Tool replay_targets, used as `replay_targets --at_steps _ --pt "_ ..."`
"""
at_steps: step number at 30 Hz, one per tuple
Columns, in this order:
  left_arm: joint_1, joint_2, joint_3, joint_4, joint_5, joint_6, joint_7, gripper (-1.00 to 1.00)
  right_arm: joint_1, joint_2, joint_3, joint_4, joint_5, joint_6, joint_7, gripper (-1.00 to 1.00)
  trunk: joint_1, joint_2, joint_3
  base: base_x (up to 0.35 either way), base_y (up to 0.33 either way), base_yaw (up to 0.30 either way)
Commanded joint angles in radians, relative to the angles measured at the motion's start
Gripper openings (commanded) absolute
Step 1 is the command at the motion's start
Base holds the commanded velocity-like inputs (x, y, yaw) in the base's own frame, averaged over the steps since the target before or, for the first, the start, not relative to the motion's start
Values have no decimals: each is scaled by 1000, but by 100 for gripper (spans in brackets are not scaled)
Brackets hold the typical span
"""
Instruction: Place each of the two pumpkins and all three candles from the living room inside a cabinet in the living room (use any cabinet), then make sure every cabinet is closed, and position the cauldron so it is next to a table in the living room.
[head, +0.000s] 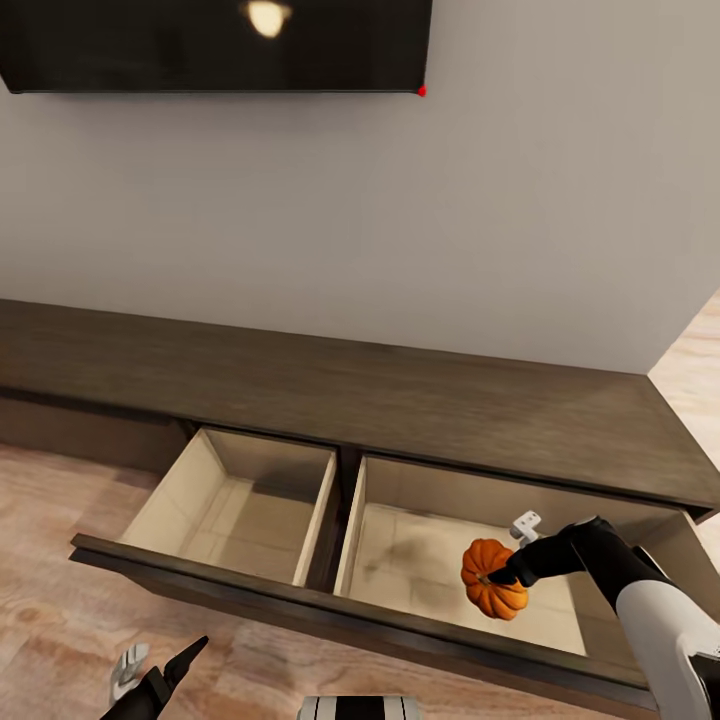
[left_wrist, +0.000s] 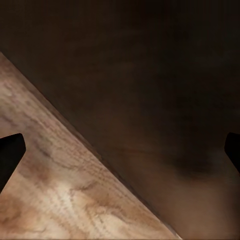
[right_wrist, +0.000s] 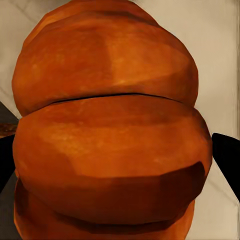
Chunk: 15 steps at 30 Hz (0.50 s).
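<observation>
A squat, ribbed, bright orange pumpkin (head: 493, 580) is being held over the right compartment of the long, dark brown wooden cabinet (head: 400, 400).
Both beige compartments of the pulled-out drawer (head: 320, 605) are being shown bare, so nothing looks stored yet; 1 pumpkin is being delivered and the closing is being left for later. The right gripper (head: 505, 577) is being kept closed around the pumpkin, while the left gripper (head: 160, 668) is being held wide apart, empty, near the floor.

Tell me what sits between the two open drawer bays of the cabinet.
In the head view a dark wooden divider separates the empty left bay from the right bay, over which the right end effector holds a pumpkin.
</observation>
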Motion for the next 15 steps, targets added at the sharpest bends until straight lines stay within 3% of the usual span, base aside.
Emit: replay_targets --at_steps 1,13,14,15 --pt "-1 1 -4 0 11 9 -2 100 0 2 -8 1 4 9 4 -100 0 0 -1 81 0 0" --pt "-1 1 -4 0 11 9 -2 100 0 14 -7 35 8 -24 -36 -100 0 0 -1 15 0 0" --pt "-1 1 -4 0 11 9 -2 100 0 15 -7 38 8 -27 -38 100 0 0 -1 0 0 0" --pt "-1 1 -4 0 11 9 -2 100 0 17 -7 40 8 -29 -40 100 0 0 -1 0 0 0"
